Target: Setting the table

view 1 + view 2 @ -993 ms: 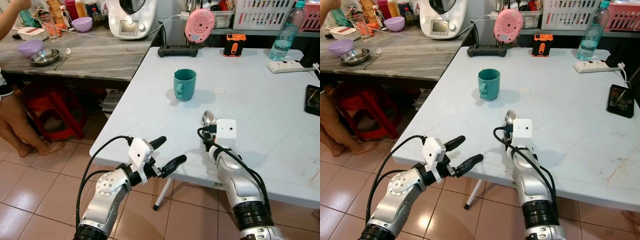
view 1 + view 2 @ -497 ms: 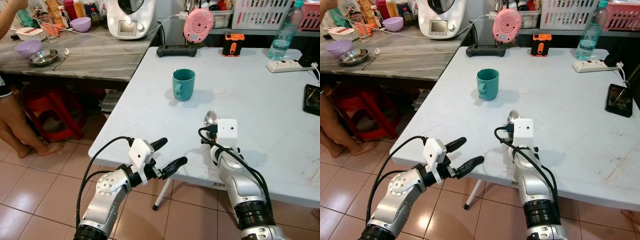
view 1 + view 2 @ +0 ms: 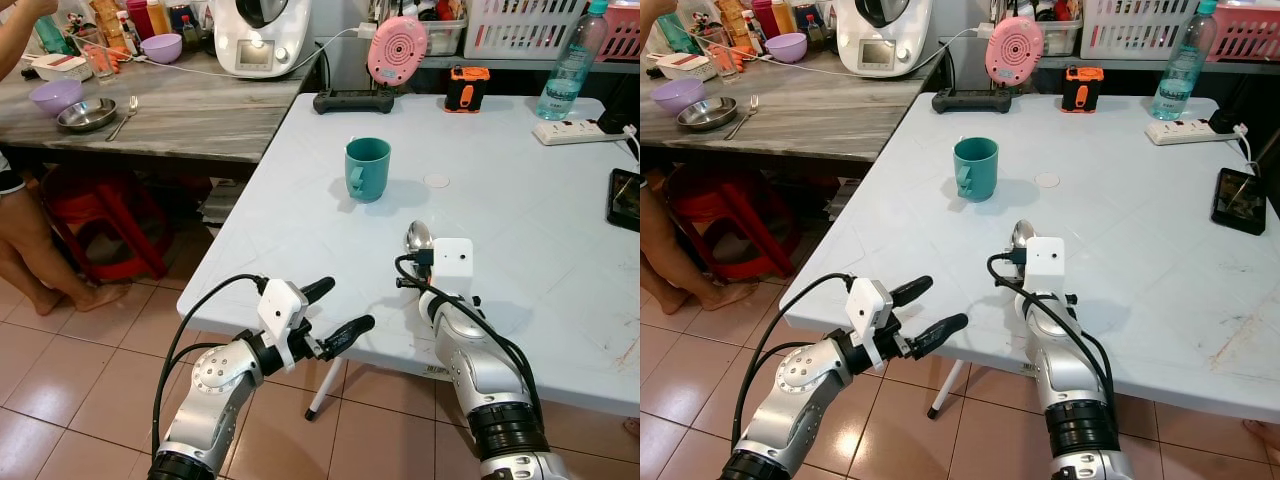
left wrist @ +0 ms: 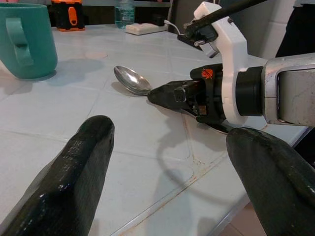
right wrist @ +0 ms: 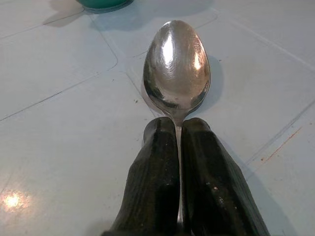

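Observation:
A metal spoon (image 5: 176,69) lies low over the white table (image 3: 520,190), its bowl (image 3: 417,236) pointing toward the teal mug (image 3: 367,168). My right gripper (image 5: 177,132) is shut on the spoon's handle, near the table's front edge. The mug stands upright farther back, toward the left half of the table, with its handle facing me. My left gripper (image 3: 331,310) hangs open just above the table's front-left edge, its fingers (image 4: 74,172) spread and holding nothing.
A grey counter (image 3: 190,110) on the left holds bowls (image 3: 60,96), a fork and a kitchen appliance (image 3: 262,35). A person's leg (image 3: 30,250) and a red stool (image 3: 100,215) are beside it. A phone (image 3: 624,198), power strip (image 3: 575,131), water bottle (image 3: 572,60) and pink fan (image 3: 396,50) sit along the table's far and right sides.
The view has barely shifted. The right gripper stays shut on the spoon in about the same spot, and the left gripper remains open.

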### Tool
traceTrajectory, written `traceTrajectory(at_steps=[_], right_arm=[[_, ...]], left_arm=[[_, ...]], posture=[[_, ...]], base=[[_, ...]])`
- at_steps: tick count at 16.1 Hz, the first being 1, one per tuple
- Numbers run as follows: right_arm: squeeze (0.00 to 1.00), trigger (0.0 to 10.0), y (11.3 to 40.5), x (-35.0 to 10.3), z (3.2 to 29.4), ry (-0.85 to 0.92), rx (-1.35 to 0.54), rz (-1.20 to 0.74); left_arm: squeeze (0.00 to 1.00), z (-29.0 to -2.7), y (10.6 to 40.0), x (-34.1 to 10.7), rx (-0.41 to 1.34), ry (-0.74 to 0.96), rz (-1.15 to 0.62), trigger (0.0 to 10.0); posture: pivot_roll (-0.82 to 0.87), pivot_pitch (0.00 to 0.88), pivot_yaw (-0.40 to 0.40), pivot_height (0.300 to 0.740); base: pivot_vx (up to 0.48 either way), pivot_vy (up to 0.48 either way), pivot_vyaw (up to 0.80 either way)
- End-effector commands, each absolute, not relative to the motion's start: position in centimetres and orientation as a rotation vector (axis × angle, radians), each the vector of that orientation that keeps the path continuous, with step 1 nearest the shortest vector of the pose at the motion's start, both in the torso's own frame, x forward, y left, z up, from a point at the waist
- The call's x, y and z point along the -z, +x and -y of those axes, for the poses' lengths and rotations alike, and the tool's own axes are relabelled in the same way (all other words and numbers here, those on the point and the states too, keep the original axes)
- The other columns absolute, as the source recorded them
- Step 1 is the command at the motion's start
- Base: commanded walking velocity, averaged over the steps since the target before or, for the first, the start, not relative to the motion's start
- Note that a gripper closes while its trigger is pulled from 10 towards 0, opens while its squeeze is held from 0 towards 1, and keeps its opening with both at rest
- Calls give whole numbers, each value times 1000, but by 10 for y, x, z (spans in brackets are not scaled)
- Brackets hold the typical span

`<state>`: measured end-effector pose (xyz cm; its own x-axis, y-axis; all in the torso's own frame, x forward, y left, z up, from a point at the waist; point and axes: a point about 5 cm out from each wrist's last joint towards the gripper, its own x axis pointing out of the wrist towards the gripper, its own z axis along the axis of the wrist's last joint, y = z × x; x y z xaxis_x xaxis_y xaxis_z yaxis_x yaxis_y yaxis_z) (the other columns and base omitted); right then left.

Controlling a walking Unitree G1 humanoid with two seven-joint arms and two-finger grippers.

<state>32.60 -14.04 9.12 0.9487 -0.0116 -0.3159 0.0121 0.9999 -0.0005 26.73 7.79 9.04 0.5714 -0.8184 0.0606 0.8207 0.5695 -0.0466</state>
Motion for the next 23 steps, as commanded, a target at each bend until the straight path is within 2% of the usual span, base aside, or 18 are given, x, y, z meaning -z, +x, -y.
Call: traceTrajectory(at_steps=[1,7,10,11,12,13,16,19,23], right_arm=[[0,0,311,-59,138,31,10,-479],[0,0,316,-75,147,90,81,-388],[0,0,314,-95,155,123,122,-278],[0,196,312,-101,159,55,119,-228],[0,8745,309,-104,161,18,118,-198],[0,10000,306,-107,163,24,125,-186],[0,10000,296,-110,171,5,153,-134],[0,10000,293,-108,174,19,163,-140],[0,10000,292,-108,173,19,167,-137]], left_arm=[[0,-80,268,-94,961,-53,49,10000],[0,-88,271,-94,864,-52,65,10000],[0,-103,286,-95,655,-36,74,10000],[0,-111,291,-98,576,-35,81,10000],[0,-117,295,-102,517,-56,101,10000],[0,-122,297,-106,468,-69,117,10000],[0,-129,303,-103,375,-124,92,10000],[0,-130,306,-104,352,-159,95,10000],[0,-129,308,-106,340,-180,102,10000]], posture=[[-143,48,94,740],[-133,45,91,740],[-130,42,92,740],[-132,39,94,740],[-132,37,94,740],[-132,36,94,740],[-133,33,93,740],[-135,31,94,740],[-139,27,95,740]], base=[[0,0,0],[0,0,0],[0,0,0],[0,0,0],[0,0,0],[0,0,0],[0,0,0],[0,0,0],[0,0,-650]])
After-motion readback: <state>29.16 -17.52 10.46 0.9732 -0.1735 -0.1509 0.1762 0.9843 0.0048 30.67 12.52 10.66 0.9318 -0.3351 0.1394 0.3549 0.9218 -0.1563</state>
